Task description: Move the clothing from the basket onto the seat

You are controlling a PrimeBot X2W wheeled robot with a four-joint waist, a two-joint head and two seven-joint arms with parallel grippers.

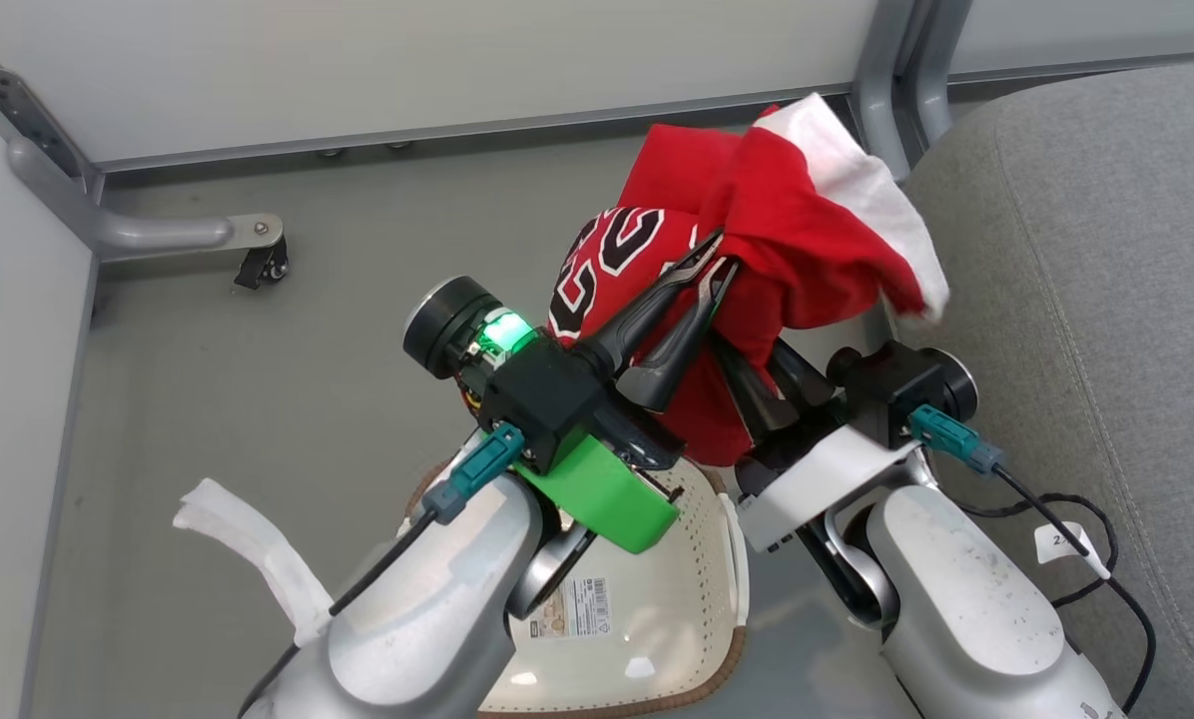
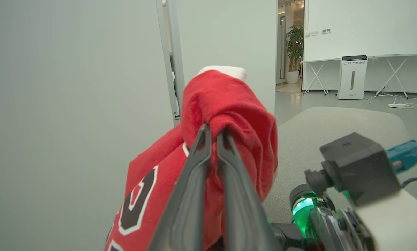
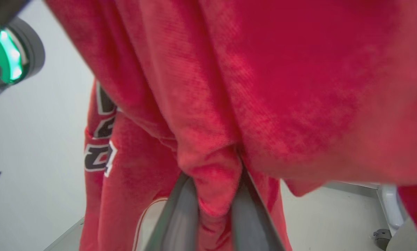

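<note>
1. Above the basket (image 1: 699,559), you see the red jersey (image 1: 787,240) held up in the air. It is bunched together, and its white lining is turned out at the top, on the side toward the seat (image 1: 1106,250).
2. Your left gripper (image 1: 725,252) has its two fingers almost together, and a fold of red cloth is pinched between the tips. In the left wrist view the left gripper (image 2: 213,134) bites into the jersey (image 2: 229,104), and the black-and-white lettering hangs below it.
3. Your right gripper (image 1: 769,377) is lower and nearer to the seat, and its fingers go under the hanging cloth. In the right wrist view the right gripper (image 3: 212,190) has a narrow gap, and a fold of the jersey (image 3: 264,87) is pressed between the fingers from both sides.
4. The basket stands on the grey floor (image 1: 258,399), just beside the seat, under your two forearms. A paper label (image 1: 572,609) lies in its bottom.
5. The jersey does not lie on the seat. Its white edge hangs near the seat's edge, but I cannot tell if they touch.
</note>
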